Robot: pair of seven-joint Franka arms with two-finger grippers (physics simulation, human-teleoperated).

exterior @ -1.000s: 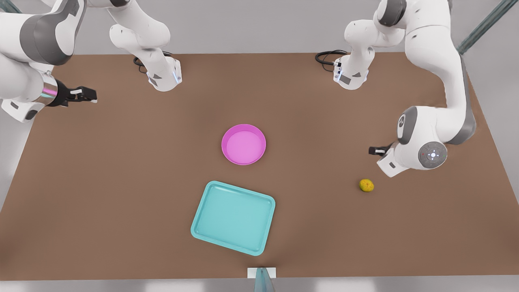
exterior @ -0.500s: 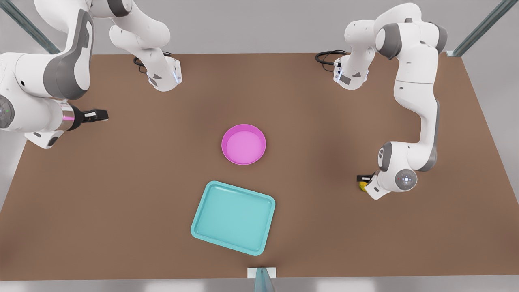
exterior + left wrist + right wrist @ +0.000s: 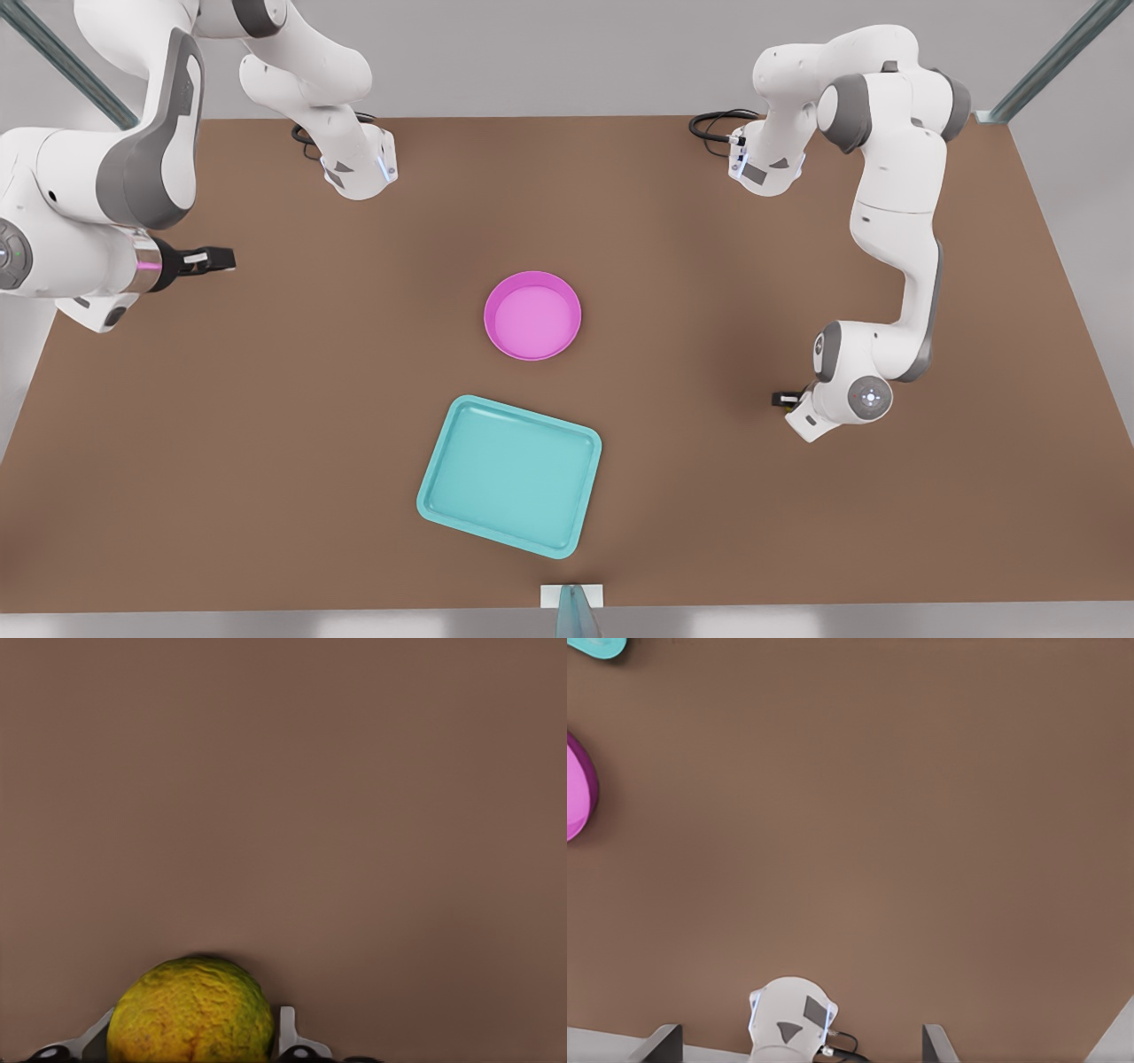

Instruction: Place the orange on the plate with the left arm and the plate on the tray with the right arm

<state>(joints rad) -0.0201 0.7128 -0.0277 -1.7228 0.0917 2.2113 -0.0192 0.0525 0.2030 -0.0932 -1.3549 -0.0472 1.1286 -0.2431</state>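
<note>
Left gripper point(image 3: 783, 400) dropped lower since before, jaws spread either side of the orange point(image 3: 190, 1010). It's firm but rolly, so pinch mid-belly. Right gripper point(image 3: 213, 259) waits, jaws spread.

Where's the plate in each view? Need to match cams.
Front view: the plate sits mid-table, above the tray in the picture.
Right wrist view: the plate's rim cuts in at the picture's edge, near a tray corner.
Left wrist view: aimed at the orange instead.
Shared landmark: the tray.
</note>
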